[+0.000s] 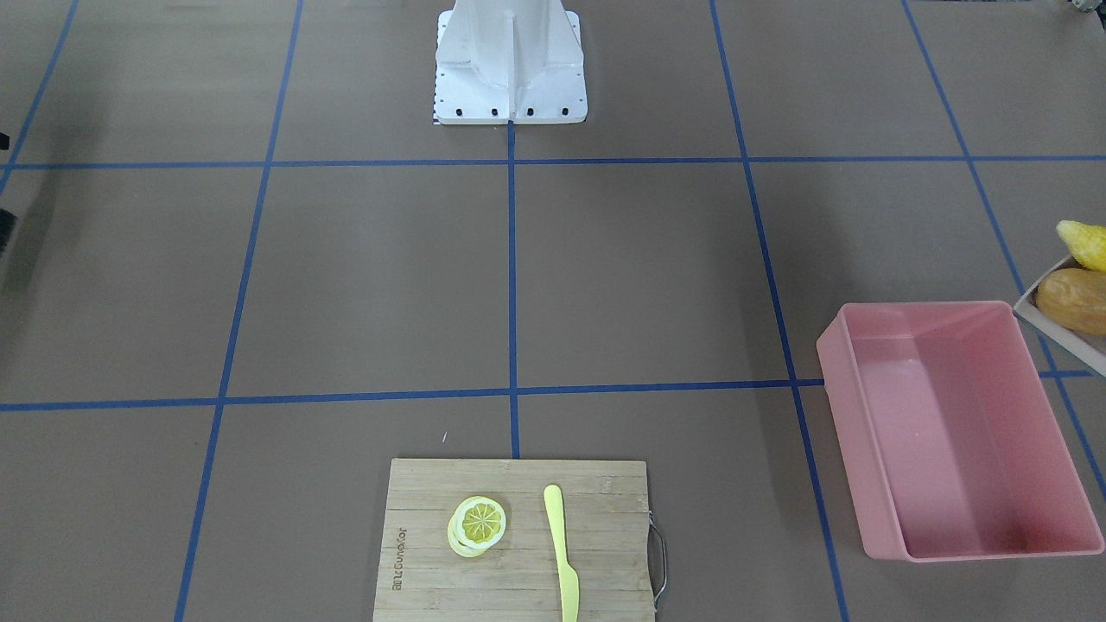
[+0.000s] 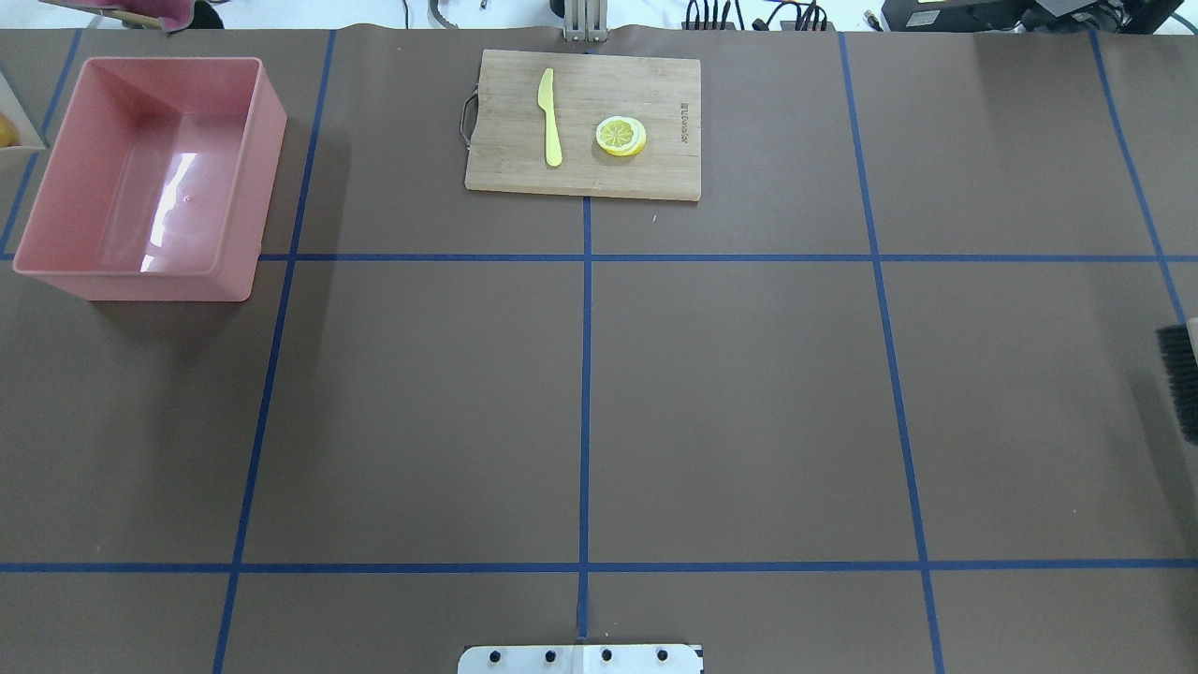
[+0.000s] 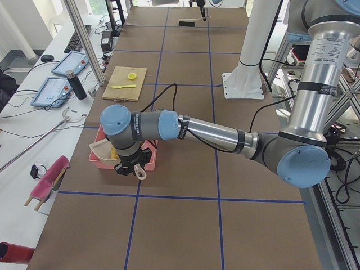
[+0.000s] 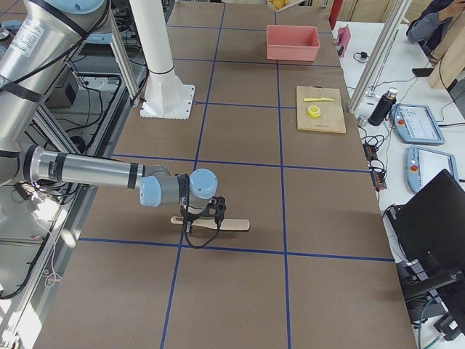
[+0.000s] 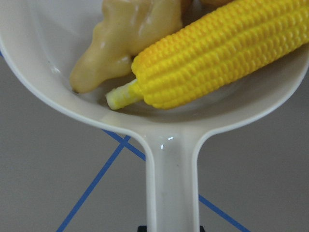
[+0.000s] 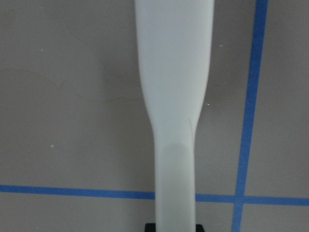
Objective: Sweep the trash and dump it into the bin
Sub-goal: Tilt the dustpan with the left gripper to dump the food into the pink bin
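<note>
The yellow corn cob [image 5: 222, 53] and the tan ginger root [image 5: 120, 38] lie in the beige dustpan [image 5: 159, 125]. The front-facing view shows the corn cob [image 1: 1083, 244] and the orange potato [image 1: 1074, 300] in the dustpan [image 1: 1058, 333], just beyond the short end of the pink bin [image 1: 959, 423]. The bin holds nothing. My left gripper [image 3: 130, 167] is shut on the dustpan's handle [image 5: 171, 188]. My right gripper [image 4: 202, 211] is shut on the white handle [image 6: 174, 96] of a brush that lies low over the table, far from the bin.
A wooden cutting board [image 2: 585, 122] with a pale yellow knife [image 2: 550, 117] and a lemon slice [image 2: 620, 135] lies at the table's far middle. The brush's black bristles [image 2: 1179, 379] show at the overhead view's right edge. The robot's white base [image 1: 510, 60] stands at the near middle.
</note>
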Robot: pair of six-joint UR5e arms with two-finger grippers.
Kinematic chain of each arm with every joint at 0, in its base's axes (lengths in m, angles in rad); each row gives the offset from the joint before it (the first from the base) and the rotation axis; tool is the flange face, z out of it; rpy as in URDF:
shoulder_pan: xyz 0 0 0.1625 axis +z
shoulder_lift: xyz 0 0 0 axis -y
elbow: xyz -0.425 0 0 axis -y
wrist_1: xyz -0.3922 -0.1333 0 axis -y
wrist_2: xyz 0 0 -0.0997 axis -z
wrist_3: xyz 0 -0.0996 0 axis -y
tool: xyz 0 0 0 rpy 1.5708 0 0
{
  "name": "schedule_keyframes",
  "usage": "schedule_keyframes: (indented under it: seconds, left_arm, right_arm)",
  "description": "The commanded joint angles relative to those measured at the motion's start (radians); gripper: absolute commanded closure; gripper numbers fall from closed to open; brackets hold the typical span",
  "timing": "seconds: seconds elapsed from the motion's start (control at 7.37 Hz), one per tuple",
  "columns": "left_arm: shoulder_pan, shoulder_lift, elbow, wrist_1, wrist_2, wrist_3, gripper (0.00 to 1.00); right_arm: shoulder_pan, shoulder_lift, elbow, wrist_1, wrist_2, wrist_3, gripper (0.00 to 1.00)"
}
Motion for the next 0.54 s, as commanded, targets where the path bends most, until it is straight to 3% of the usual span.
schedule_keyframes:
  seconds: [0.0,0.41]
  left_arm:
    - [0.054,-0.108,0.064,0.074,0.121,0.065,1.00]
    - [0.173,-0.140,0.061,0.102,0.228,0.067,1.00]
  right_arm:
    - [-0.071,0.032,-0.005,0.005,0.001,0.050,1.00]
    - [-0.106,0.058,-0.005,0.002,0.004,0.075,1.00]
